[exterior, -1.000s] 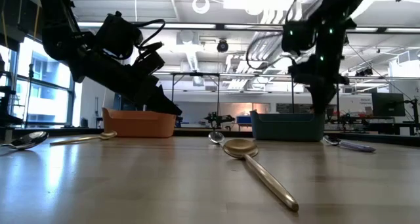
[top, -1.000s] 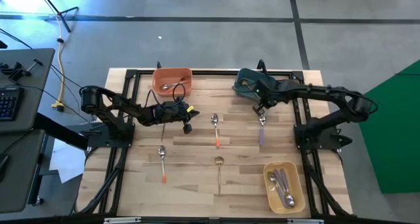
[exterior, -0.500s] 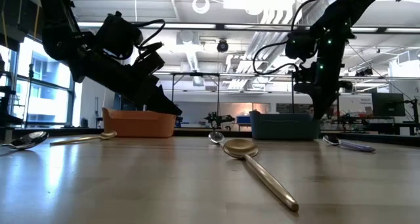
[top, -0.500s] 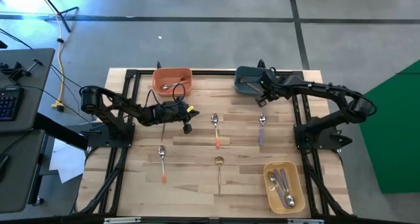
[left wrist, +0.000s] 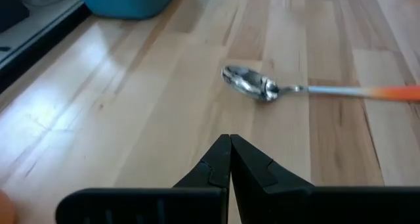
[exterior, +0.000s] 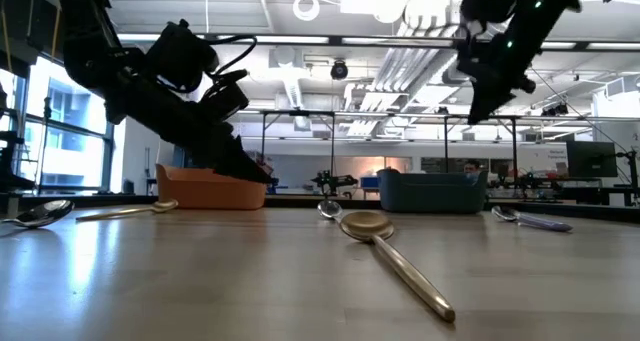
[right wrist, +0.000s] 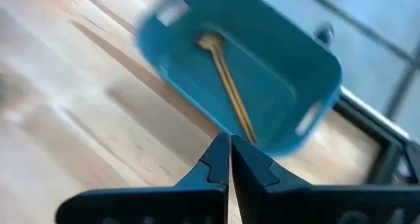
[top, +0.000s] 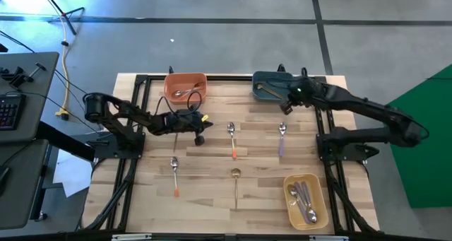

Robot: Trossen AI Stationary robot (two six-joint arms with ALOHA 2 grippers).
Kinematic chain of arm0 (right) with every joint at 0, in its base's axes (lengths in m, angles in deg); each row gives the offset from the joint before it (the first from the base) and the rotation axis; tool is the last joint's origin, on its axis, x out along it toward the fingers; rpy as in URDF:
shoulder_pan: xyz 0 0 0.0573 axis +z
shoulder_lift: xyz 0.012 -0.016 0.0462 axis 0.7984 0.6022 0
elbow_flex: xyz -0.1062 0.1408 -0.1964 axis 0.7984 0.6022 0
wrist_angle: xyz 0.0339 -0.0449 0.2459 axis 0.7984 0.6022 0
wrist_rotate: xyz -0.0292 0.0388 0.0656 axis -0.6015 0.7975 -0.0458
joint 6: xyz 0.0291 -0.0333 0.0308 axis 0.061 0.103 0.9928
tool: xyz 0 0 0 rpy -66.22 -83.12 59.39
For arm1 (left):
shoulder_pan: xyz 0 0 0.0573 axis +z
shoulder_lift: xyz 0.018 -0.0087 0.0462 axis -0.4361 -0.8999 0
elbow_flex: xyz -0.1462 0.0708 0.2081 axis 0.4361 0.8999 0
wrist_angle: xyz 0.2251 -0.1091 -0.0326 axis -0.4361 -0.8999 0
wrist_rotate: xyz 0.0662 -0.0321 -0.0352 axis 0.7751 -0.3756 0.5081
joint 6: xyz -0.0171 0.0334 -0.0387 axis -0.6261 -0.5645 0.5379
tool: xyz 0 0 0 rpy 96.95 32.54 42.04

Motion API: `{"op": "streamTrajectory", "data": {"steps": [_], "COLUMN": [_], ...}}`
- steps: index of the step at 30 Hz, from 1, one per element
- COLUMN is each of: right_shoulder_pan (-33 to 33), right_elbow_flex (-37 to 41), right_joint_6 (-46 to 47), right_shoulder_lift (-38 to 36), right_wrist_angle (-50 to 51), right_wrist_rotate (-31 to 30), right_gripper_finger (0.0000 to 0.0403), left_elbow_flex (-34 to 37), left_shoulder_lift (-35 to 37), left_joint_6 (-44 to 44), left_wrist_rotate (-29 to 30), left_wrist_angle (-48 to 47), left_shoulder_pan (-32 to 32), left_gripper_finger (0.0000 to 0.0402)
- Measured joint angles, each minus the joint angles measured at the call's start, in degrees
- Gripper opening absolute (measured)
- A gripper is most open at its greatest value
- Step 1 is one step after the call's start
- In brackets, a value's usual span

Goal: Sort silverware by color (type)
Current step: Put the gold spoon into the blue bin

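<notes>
Currently five pieces of silverware lie loose on the wooden table, the rest already in bowls. Right gripper has its fingers pressed together, holding nothing, up off the table at the near edge of the teal bowl, far right. That bowl holds a gold-handled spoon. Left gripper is also pinched closed and empty, low over the table centre-left, pointing at the orange-handled spoon just beyond its tips. A second orange-handled spoon sits near-left, a gold piece just below the coral bowl, the gold spoon near-centre, the purple-handled spoon right of centre. Coral bowl, far left, holds two pieces; yellow bowl, near right, holds several.

Risks, as a judgement: left fingers must spread before dropping, otherwise the closed tips would just shove the spoon along the smooth wood. Thin handles lie flat, so a pinch could slip or flick the spoon. The shiny bowl end is rounded and a poor grip spot. Both arms reaching the centre spoon could clash. Wrong-bowl drops are possible, since orange and gold handles look alike in glare.
</notes>
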Motion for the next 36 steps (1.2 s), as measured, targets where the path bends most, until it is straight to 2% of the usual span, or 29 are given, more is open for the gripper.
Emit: {"op": "streamTrajectory", "data": {"steps": [3, 8, 14, 18, 22, 25, 28, 36], "right_shoulder_pan": [3.7, 8.6, 9.6, 9.0, 8.8, 8.8, 8.8, 8.8], "right_elbow_flex": [1.9, 9.7, 22.0, 26.7, 27.0, 27.0, 27.0, 27.0], "right_joint_6": [-0.9, -7.5, -19.6, -23.3, -25.6, -27.2, -28.0, -29.2], "right_shoulder_lift": [-4.5, -8.9, -8.1, -7.3, -7.3, -7.3, -7.4, -7.5], "right_wrist_angle": [-4.7, -25.6, -56.7, -71.2, -74.2, -75.6, -76.0, -76.0], "right_wrist_rotate": [-0.3, 0.8, 10.2, 16.6, 17.0, 16.9, 17.0, 17.0], "right_gripper_finger": [0.0, 0.0, 0.0, 0.0, 0.0, 0.0, 0.0, 0.0], "left_elbow_flex": [0.0, 0.0, -0.1, -1.2, -2.6, -2.8, -2.8, -2.8], "left_shoulder_lift": [2.8, 10.7, 20.6, 24.8, 26.4, 26.5, 26.4, 26.3], "left_joint_6": [0.0, 0.9, 7.8, 20.3, 33.8, 40.3, 43.8, 48.6], "left_wrist_rotate": [0.1, 2.2, 10.3, 14.5, 16.2, 17.3, 17.8, 22.4], "left_wrist_angle": [-4.3, -15.8, -32.6, -45.4, -57.4, -62.7, -66.3, -67.2], "left_shoulder_pan": [-0.2, -2.6, -8.3, -11.2, -12.7, -13.0, -13.0, -12.8], "left_gripper_finger": [0.0, 0.0, 0.0, 0.0, 0.0002, 0.0015, 0.0043, 0.0132]}}
